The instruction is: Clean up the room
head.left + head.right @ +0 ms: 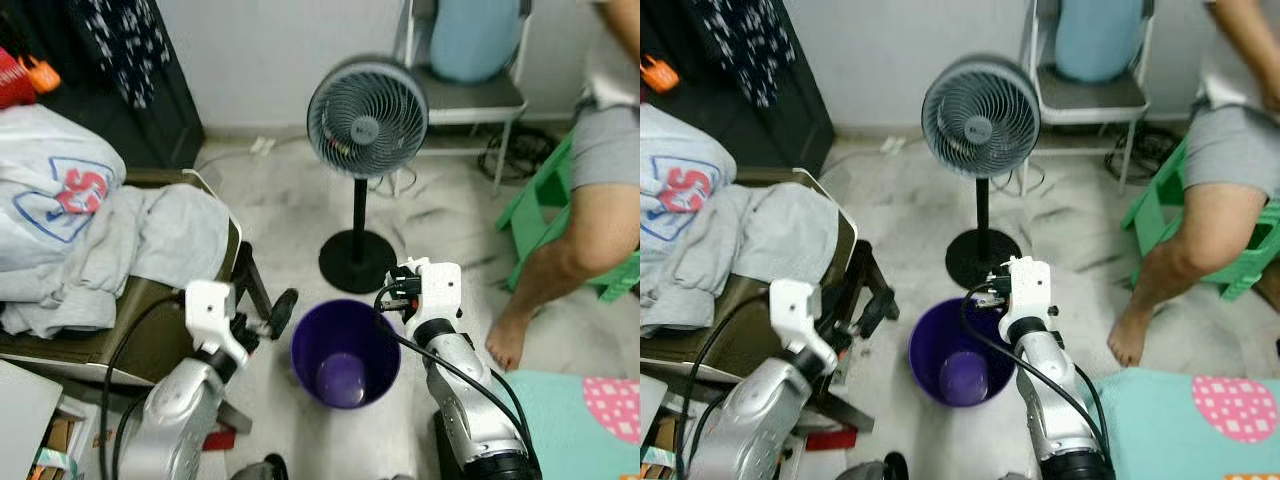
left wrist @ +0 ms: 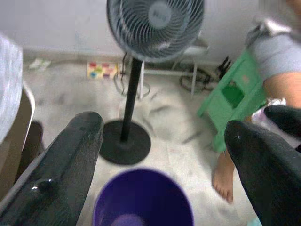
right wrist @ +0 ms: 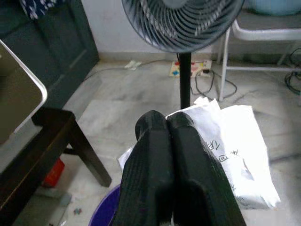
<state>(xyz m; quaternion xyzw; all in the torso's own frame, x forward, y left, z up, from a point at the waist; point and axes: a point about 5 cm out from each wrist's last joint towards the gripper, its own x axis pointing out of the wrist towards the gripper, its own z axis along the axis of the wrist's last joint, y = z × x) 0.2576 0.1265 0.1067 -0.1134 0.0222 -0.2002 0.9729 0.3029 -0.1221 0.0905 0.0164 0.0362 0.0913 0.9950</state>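
A purple bucket (image 1: 345, 355) stands on the floor between my two arms, with only a small pale patch showing at its bottom. My right gripper (image 3: 167, 123) hovers at the bucket's far right rim (image 1: 397, 293), shut on a crumpled white printed paper (image 3: 235, 150). The paper hangs past the fingertips, above the rim. My left gripper (image 2: 162, 129) is held by the bucket's left rim (image 1: 270, 318), open wide with nothing between its fingers (image 2: 70, 155).
A standing fan (image 1: 367, 117) with a black round base (image 1: 357, 262) is just behind the bucket. A chair piled with grey clothes (image 1: 110, 240) is at left. A person's bare leg (image 1: 560, 250), a green stool (image 1: 545, 200) and a teal mat (image 1: 580, 420) are at right.
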